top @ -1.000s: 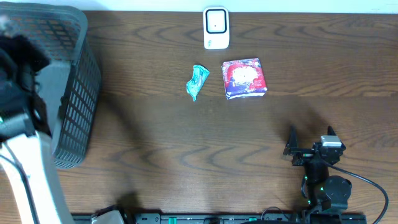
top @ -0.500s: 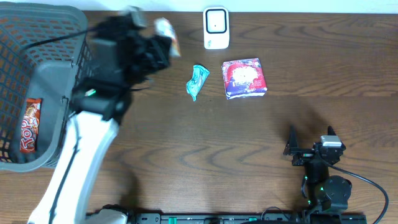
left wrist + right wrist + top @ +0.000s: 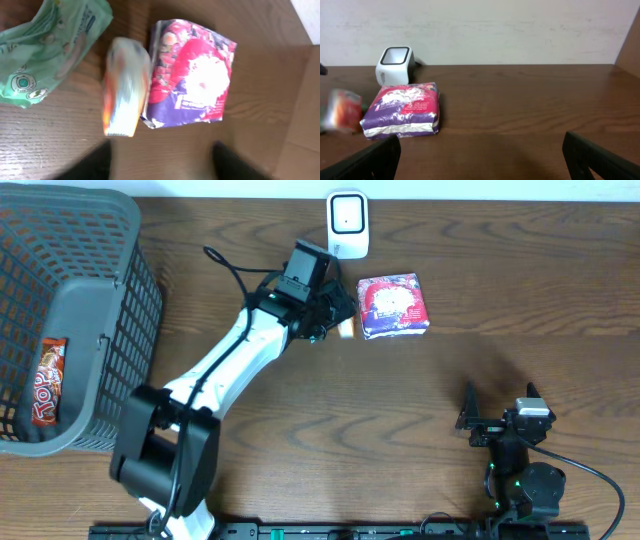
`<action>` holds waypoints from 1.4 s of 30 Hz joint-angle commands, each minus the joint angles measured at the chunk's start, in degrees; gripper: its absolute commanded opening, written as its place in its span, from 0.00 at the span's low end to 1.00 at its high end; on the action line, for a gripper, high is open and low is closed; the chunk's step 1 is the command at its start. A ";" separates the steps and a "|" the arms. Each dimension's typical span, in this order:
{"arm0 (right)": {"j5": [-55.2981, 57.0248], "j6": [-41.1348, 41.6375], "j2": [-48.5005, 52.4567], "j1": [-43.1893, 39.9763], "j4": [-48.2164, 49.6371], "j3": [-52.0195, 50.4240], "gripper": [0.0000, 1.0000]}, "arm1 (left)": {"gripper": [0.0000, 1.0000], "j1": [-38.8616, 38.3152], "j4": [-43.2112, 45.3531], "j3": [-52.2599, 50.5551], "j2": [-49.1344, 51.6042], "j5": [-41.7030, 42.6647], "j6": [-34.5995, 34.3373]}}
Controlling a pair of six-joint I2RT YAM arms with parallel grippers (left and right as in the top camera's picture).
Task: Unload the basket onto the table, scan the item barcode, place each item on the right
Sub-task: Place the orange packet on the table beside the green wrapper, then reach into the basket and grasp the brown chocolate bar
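left jaws: apart, nothing between them; blurred orange-white packet (image 3: 125, 90) just beyond the tips, not gripped, between green packet (image 3: 45, 50) and purple packet (image 3: 192, 75). right jaws: wide, empty, low near the front edge. worktop (image 3: 400, 400): dark wood; scanner (image 3: 348, 225) at back, grey basket (image 3: 120, 310) at left. pale wall (image 3: 520, 25) behind.

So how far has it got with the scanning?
Probably done: a green packet and purple pack lie by the scanner. In hand: an orange packet, blurred, sits between them under the open jaws of the left arm. Left: one bar in the basket.
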 commanded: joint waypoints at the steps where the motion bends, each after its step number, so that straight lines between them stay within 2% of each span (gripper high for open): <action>1: -0.09 -0.57 -0.31 -0.26 -0.24 -0.07 0.99 | 0.79 1.16 2.91 0.33 -1.51 1.14 4.07; 4: -0.11 -0.57 -0.28 -0.26 -0.24 -0.07 0.99 | 0.90 4.04 6.49 1.81 -5.44 6.10 10.10; 6: -0.11 -0.59 -0.28 -0.26 -0.24 -0.07 0.99 | 0.90 7.54 9.20 2.56 -10.21 9.94 16.06; 9: -0.09 -0.57 -0.28 -0.26 -0.24 -0.07 0.99 | 0.90 18.32 9.99 2.71 -20.87 8.74 24.33; 13: -0.11 -0.57 -0.28 -0.26 -0.24 -0.07 0.99 | 0.90 33.66 9.68 2.71 -28.20 7.65 33.66; 15: -0.09 -0.59 -0.28 -0.26 -0.24 -0.07 0.99 | 0.98 44.46 7.08 2.71 -30.36 3.04 34.64; 17: -0.11 -0.57 -0.31 -0.24 -0.24 -0.07 0.99 | 0.98 52.41 3.72 2.71 -30.67 -0.92 36.63; 20: -0.09 -0.57 -0.28 -0.26 -0.26 -0.07 0.99 | 0.98 60.59 -3.45 2.69 -28.59 -6.56 47.50; 21: -0.09 -0.57 -0.28 -0.26 -0.24 -0.07 0.99 | 0.98 62.31 -7.02 2.58 -26.88 -10.03 53.96; 22: -0.09 -0.59 -0.31 -0.26 -0.24 -0.07 0.99 | 0.98 62.66 -8.24 2.23 -25.81 -12.50 57.11; 29: -0.09 -0.57 -0.28 -0.26 -0.24 -0.07 0.99 | 0.98 62.20 -8.70 -1.73 -12.90 -36.74 61.24; 32: -0.09 -0.57 -0.31 -0.26 -0.24 -0.07 0.99 | 0.97 62.20 -10.62 -1.75 -8.33 -38.29 66.47; 41: -0.09 -0.59 -0.28 -0.24 -0.24 -0.09 0.99 | 0.95 62.29 -11.61 -3.19 0.61 -38.25 68.26; 42: -0.09 -0.59 -0.31 -0.26 -0.24 -0.07 0.99 | 0.91 62.42 -11.30 -3.45 1.14 -38.07 68.22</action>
